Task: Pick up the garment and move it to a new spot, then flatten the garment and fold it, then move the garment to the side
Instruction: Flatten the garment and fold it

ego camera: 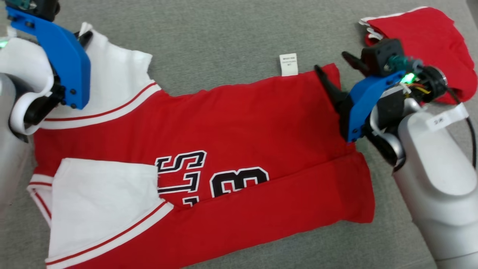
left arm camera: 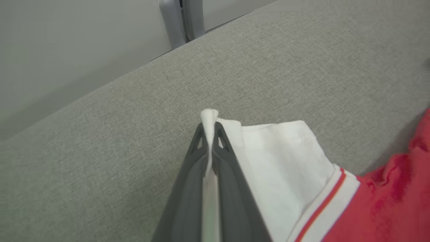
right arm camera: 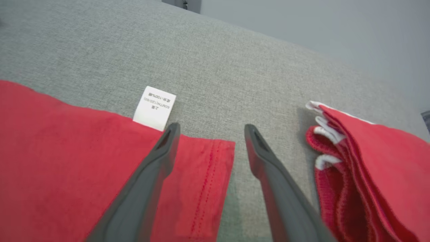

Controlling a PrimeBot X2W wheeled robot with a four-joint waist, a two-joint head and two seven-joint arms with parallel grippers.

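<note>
We list one red garment point(ego camera: 261, 123), white-sleeved, spread on the grey surface point(ego camera: 224, 37), near edge folded over. At its far left, our left gripper point(left arm camera: 210, 129) is pinched tight on the white sleeve point(left arm camera: 282, 158); at its far right corner, beside the white label point(right arm camera: 154, 107), our right gripper point(right arm camera: 211, 129) stands wide, one finger over that corner, holding nothing. Beyond lies a folded red cloth point(right arm camera: 379, 161), apart.
</note>
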